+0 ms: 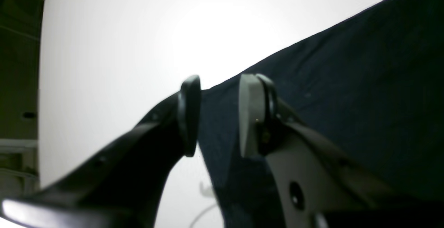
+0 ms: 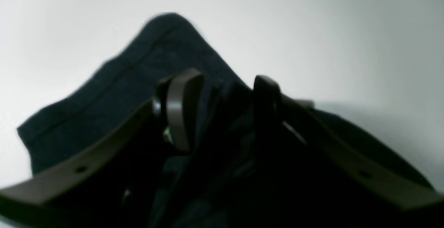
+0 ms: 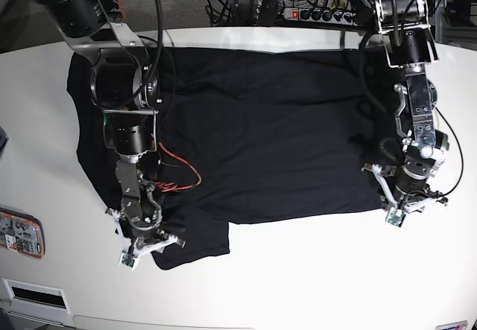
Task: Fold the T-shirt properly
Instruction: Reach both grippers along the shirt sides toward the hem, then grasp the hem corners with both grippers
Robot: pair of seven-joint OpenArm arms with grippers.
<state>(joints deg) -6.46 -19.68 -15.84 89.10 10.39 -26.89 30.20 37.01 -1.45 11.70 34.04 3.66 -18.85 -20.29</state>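
Two fingers (image 1: 189, 117) astride T-shirt (image 1: 347, 93) edge

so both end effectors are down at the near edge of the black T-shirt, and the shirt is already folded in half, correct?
Not folded. The base view shows the T-shirt spread flat across the white table, full width, with one sleeve sticking out at the near edge. The rest holds: left end effector and right end effector are both at its near edge.
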